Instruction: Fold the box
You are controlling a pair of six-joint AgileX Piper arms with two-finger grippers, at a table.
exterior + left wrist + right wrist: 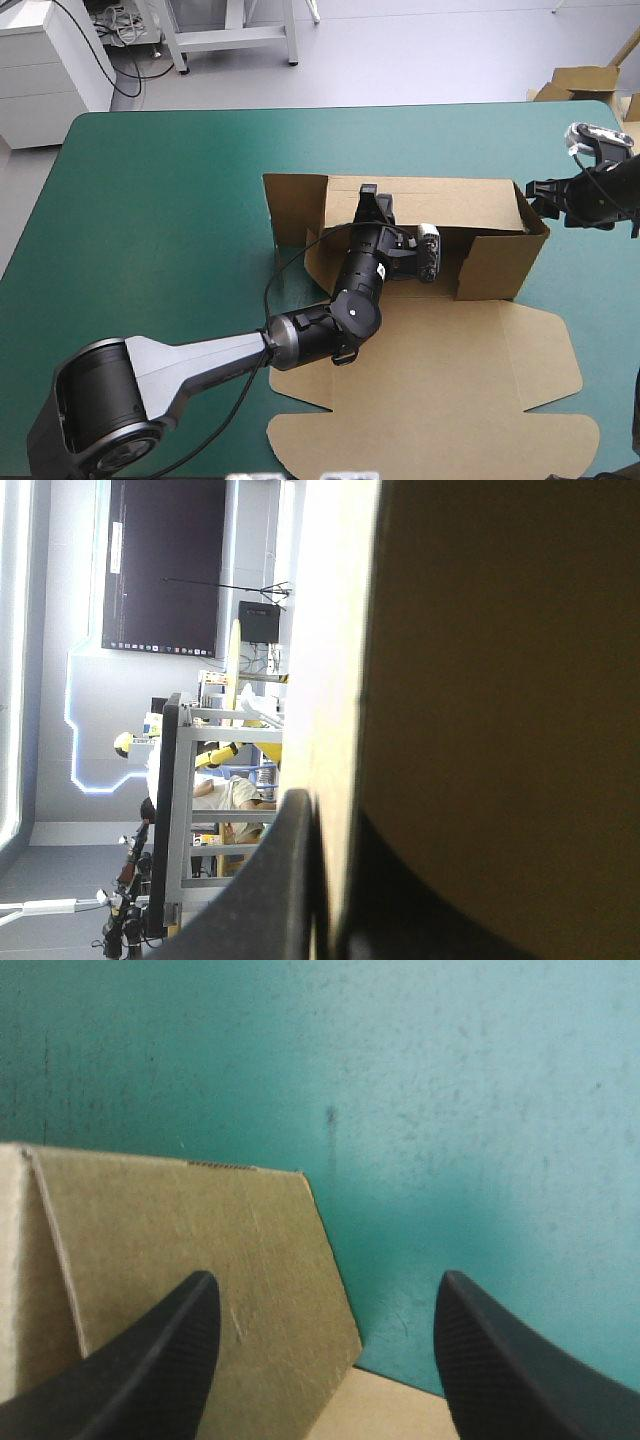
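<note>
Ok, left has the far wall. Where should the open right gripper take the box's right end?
Probably the top edge of the right end wall of the box, coming from the table's right side and slightly above. That wall stands upright with its upper edge free, and the right gripper is open just beside it, so its fingers could straddle the board.

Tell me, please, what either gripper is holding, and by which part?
The left gripper is shut on the brown cardboard box, pinching its raised far wall. The right gripper stands open, holding nothing.
</note>
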